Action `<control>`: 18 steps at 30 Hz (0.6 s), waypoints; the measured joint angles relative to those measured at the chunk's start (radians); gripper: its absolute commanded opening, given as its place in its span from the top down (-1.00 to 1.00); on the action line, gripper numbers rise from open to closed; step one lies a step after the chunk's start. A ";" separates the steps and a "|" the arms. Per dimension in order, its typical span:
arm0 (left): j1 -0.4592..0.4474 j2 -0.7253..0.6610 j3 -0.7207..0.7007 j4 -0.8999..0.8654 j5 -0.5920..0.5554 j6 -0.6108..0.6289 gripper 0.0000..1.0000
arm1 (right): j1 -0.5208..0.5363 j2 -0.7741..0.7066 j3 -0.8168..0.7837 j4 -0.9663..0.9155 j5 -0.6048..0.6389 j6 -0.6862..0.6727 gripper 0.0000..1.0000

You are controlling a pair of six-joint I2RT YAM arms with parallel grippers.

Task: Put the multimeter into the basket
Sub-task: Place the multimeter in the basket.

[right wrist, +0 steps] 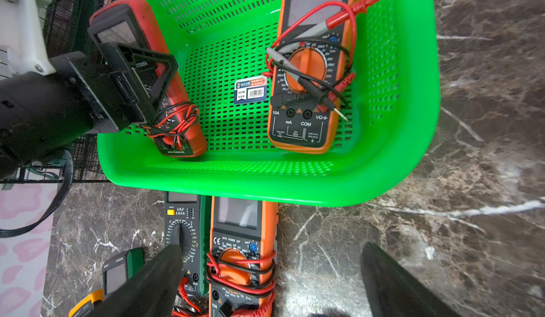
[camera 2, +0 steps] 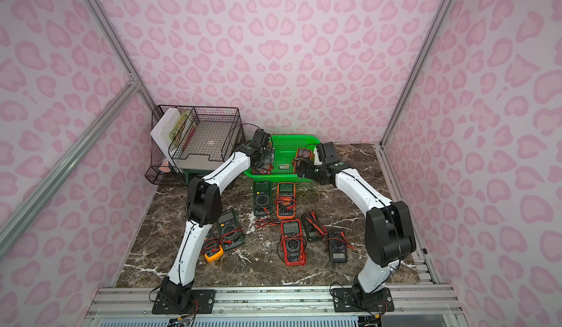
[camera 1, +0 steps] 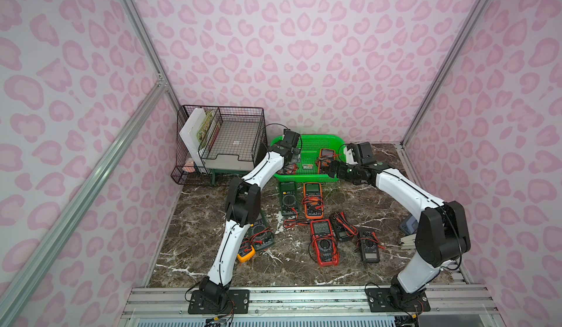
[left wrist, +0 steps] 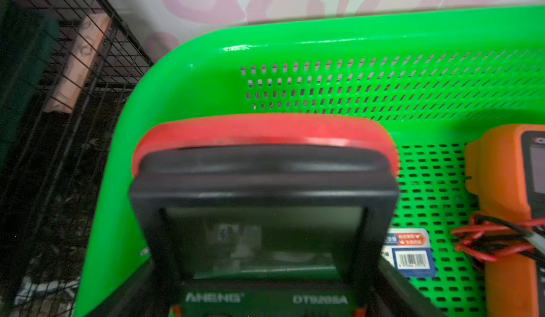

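- In both top views my left claw is down inside the basket, on the side next to the wire rack. My right claw hangs near the front rim on the opposite side. Several other multimeters lie outside on the table.
- In the left wrist view the red multimeter fills the space in front of me, face up, with its top end near a back corner of the basket. An orange multimeter lies beside it, not touching.
- In the right wrist view my left claw is closed across the body of the red multimeter. It sits low in the basket, but I cannot tell if it rests fully on the floor. My right claw stands wide and holds nothing, above the table just in front of the basket.
- I judge the step in hand is the placing: the meter is inside the walls and only the release is not yet done. The next move asks me to open the left claw and rise straight up. I should take care not to catch the red leads wound around the meter.
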 measured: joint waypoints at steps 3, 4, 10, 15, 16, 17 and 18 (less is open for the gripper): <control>0.004 0.007 0.000 0.000 -0.002 -0.016 -0.70 | -0.002 -0.006 0.000 -0.006 0.000 0.000 -0.98; 0.005 0.009 0.000 0.000 -0.003 -0.023 -0.84 | -0.003 -0.010 0.000 -0.010 0.000 0.000 -0.98; 0.010 0.013 0.000 -0.023 -0.006 -0.034 -0.97 | -0.006 -0.032 0.000 -0.019 0.000 -0.001 -0.98; 0.011 0.002 0.001 -0.047 0.002 -0.037 -0.98 | -0.009 -0.045 0.000 -0.020 0.001 -0.001 -0.97; 0.011 -0.005 0.001 -0.052 0.003 -0.037 -0.98 | -0.009 -0.049 -0.002 -0.020 0.001 -0.001 -0.98; 0.011 -0.013 0.002 -0.054 0.006 -0.037 -0.98 | -0.009 -0.054 -0.004 -0.018 0.001 -0.001 -0.98; 0.011 -0.022 0.002 -0.053 0.008 -0.037 -0.98 | -0.009 -0.059 -0.007 -0.018 0.001 -0.001 -0.98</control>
